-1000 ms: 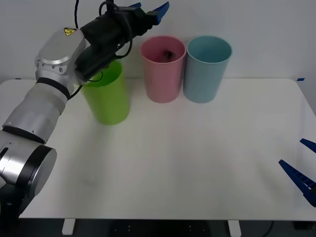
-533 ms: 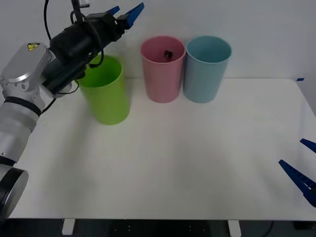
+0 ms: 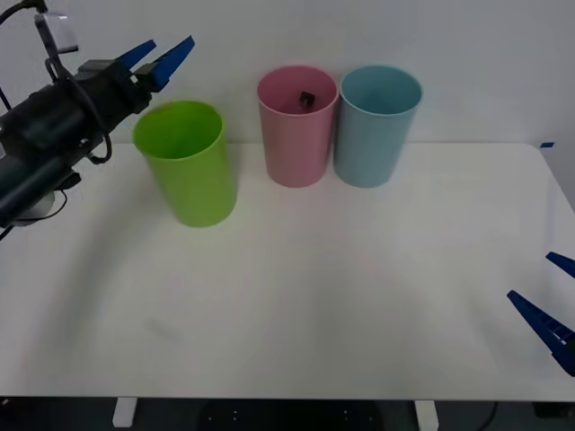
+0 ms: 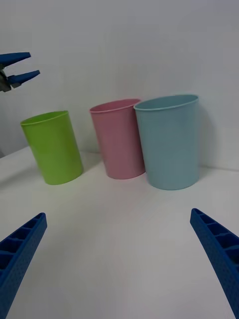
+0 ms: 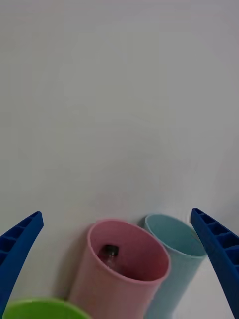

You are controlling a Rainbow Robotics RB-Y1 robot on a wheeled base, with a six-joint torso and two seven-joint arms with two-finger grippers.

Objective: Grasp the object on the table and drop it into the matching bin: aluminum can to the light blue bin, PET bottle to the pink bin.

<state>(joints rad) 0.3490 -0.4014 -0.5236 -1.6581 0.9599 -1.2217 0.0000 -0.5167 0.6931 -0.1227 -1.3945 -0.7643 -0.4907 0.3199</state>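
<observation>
Front view: white table point(image 3: 359, 296); three bins in a row at the far side, green bin point(image 3: 187, 175), pink bin point(image 3: 296, 126) and blue bin point(image 3: 377, 124), the pink and blue touching or very nearly so, the green set apart. Bottle point(image 3: 306, 99) inside the pink bin, only its black cap end visible above the inner wall; task judged complete as to placement. Left gripper point(image 3: 160, 58) raised above and behind the green bin's rim, fingers parted, nothing held. Right gripper point(image 3: 550, 305) well above the table's near right edge, well apart from the bins, fingers spread, nothing held. Right wrist view: the three bins seen from the side, blue bin point(image 4: 168, 142) nearest, pink bin point(image 4: 119, 138) behind it, green bin point(image 4: 53, 147) farther off; the left gripper point(image 4: 17, 68) aloft beyond the green bin; own blue fingers point(image 4: 22, 249) wide apart with bare table between. Left wrist view: looking down past the wide-open fingers point(image 5: 20, 244) into the pink bin point(image 5: 124, 269), bottle point(image 5: 109, 251) leaning against the inner wall, cap uppermost. Handling, as a judgement: small, light, thin-walled plastic, smooth and liable to slip or dent under a hard squeeze; contents add some weight. Should retrieval be needed, best hold is across the body below the cap.
</observation>
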